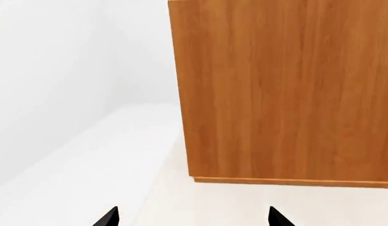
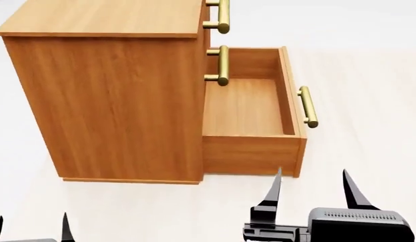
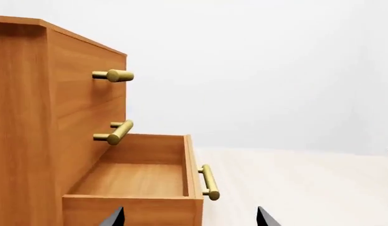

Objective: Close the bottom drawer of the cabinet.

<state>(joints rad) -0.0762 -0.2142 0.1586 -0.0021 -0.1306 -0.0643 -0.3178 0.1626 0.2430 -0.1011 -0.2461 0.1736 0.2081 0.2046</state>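
The right gripper is held open, empty, just short of the pulled-out bottom drawer, fingertips pointed toward it.

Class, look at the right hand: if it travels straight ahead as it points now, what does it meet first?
Probably the near side wall of the open bottom drawer, directly ahead of the right hand; depth is uncertain.

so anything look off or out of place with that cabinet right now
Only the bottom drawer: it stands pulled far out of the cabinet and empty, while the two upper drawers sit flush. Nothing looks damaged, tilted or spilled.
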